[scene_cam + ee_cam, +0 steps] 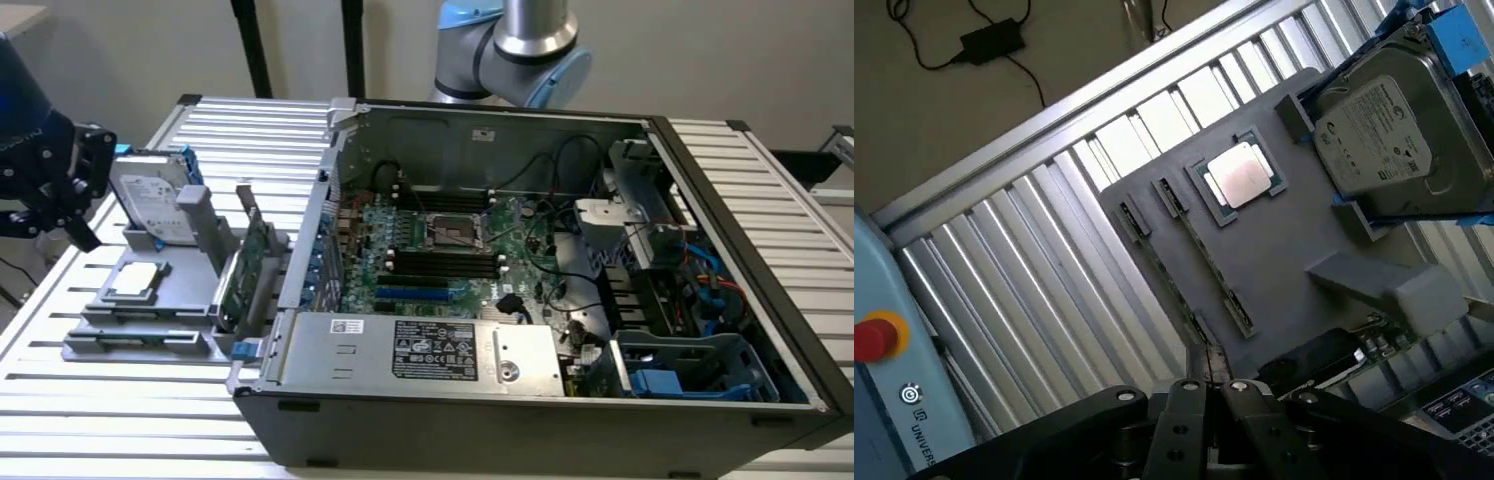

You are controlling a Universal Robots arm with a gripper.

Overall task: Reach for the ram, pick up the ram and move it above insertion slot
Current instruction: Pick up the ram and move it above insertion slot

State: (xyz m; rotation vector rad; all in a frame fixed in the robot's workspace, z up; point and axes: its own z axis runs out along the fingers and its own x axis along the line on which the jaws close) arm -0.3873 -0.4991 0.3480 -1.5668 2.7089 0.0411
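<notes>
The gripper is held above the slatted aluminium table, its two fingers pressed together with nothing between them. Open air is seen all round the fingers. The table's edge rail runs well beyond the fingertips, with bare slats between.

Just beside the hand, on its side toward the computer case, a hard drive in blue rails is propped up on a grey fixture; it is the nearest obstacle.

Below and just ahead of the fingertips, two long narrow grooves are cut in the fixture. The ram is taken to be the thin dark strip seen edge-on in the groove nearer the fingertips, though its colour cannot be told. Beyond the grooves a square processor chip is seated in a recess. Farther from the hand, a green expansion card is stood upright beside the case wall, which lies between the hand and the motherboard.

Inside the case, well apart from the hand, the insertion slot is found among several parallel black sockets, between a silver processor socket and a shorter blue slot. A silver power supply is housed beyond the blue slot.
</notes>
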